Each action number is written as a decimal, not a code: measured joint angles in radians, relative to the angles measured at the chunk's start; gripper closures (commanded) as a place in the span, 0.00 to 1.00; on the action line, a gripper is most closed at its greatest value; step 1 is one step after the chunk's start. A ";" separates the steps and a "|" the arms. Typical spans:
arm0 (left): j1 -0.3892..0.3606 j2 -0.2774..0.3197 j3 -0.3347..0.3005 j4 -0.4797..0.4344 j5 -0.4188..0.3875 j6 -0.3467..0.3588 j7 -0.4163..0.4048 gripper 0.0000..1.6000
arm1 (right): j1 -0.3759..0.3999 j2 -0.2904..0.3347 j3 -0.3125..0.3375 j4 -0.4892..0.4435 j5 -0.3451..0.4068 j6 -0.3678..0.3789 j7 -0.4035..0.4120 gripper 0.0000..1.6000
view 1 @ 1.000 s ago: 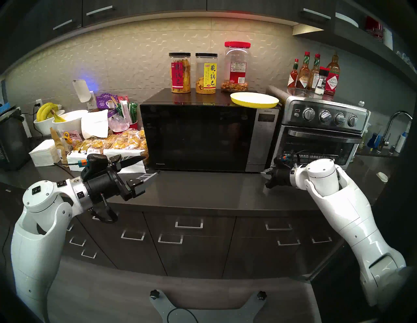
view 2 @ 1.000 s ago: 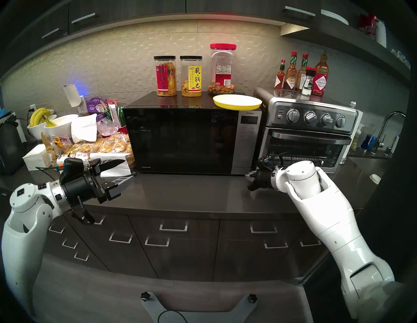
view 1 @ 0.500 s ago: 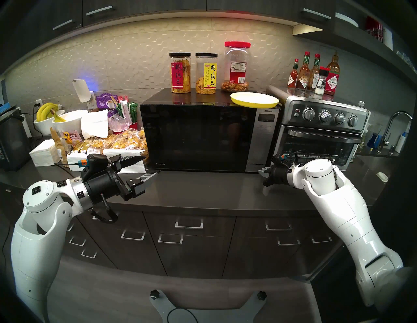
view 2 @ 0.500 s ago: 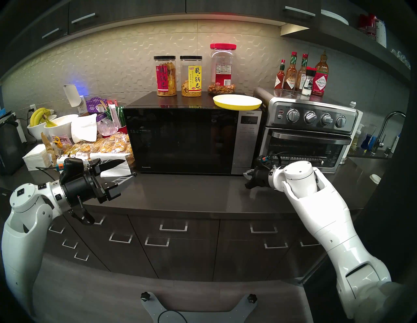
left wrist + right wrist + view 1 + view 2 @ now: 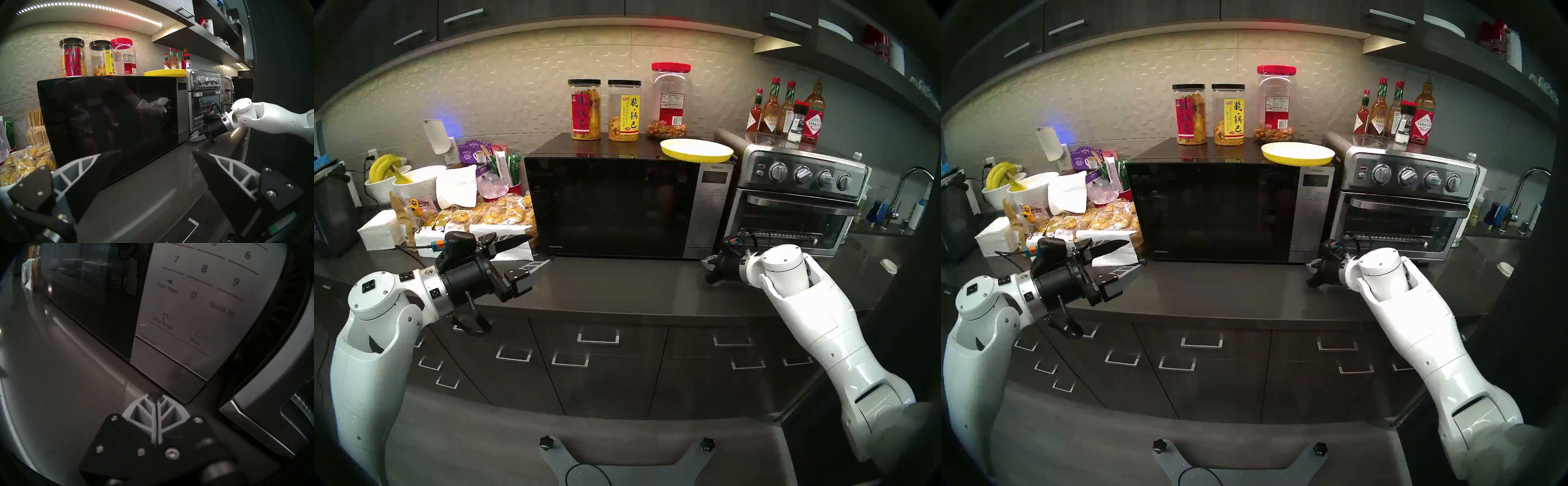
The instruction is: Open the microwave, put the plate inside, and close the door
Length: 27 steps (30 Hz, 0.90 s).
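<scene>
The microwave (image 5: 629,207) stands on the desk (image 5: 619,285), door (image 5: 612,207) closed. The plate (image 5: 696,150) rests on top. Left gripper (image 5: 539,251) spread; right gripper (image 5: 156,396) pressed together, empty, near the control panel (image 5: 195,310).

The left gripper (image 5: 539,251) is hovering level with jaws spread; the right gripper (image 5: 155,396), fingers pressed together, is angling downward.

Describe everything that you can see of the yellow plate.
The plate is round and shallow, bright yellow outside with a paler cream-yellow inner face and a raised rim. It looks like smooth plastic or glazed ceramic. It lies level and empty on the right end of the top of the microwave, its rim overhanging the front edge above the control strip. No gripper touches it.
</scene>
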 measured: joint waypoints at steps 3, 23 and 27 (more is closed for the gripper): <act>0.000 0.000 0.000 0.000 0.000 0.000 0.000 0.00 | 0.006 -0.008 0.000 0.007 -0.007 -0.005 -0.005 1.00; 0.000 0.000 0.000 0.000 0.000 0.000 0.000 0.00 | 0.052 -0.058 -0.003 0.109 -0.048 -0.052 -0.012 1.00; 0.000 0.000 0.000 0.000 0.000 0.000 0.000 0.00 | 0.055 -0.063 -0.002 0.119 -0.056 -0.072 -0.011 1.00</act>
